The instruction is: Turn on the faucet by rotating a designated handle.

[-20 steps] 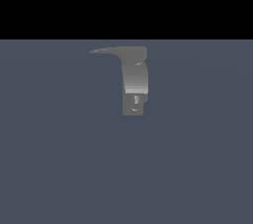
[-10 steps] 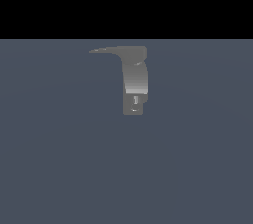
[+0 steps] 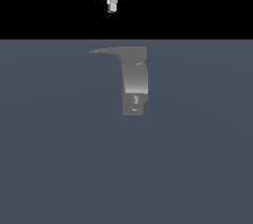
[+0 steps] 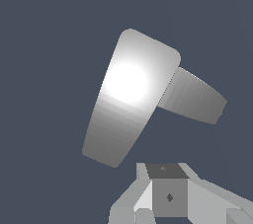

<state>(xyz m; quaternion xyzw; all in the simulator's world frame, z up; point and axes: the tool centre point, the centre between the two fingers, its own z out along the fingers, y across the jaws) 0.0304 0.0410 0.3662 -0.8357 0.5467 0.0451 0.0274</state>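
The grey metallic faucet (image 3: 134, 82) stands upright on the dark floor in the exterior view, its boxy end with a small round hole lowest. Its handle (image 3: 105, 50), a thin flat blade, sticks out from the top toward the exterior view's left. My white gripper (image 3: 112, 7) hangs well above the handle's tip, apart from it, fingers together with nothing held. In the wrist view the faucet (image 4: 128, 99) appears as a broad bright slab with a darker stub beside it, beyond my gripper (image 4: 168, 197).
A plain dark blue-grey floor (image 3: 59, 159) surrounds the faucet on all sides. The background behind it is black.
My gripper has come down into the exterior view from above, toward the handle; earlier it was out of view. The faucet and handle have not moved.
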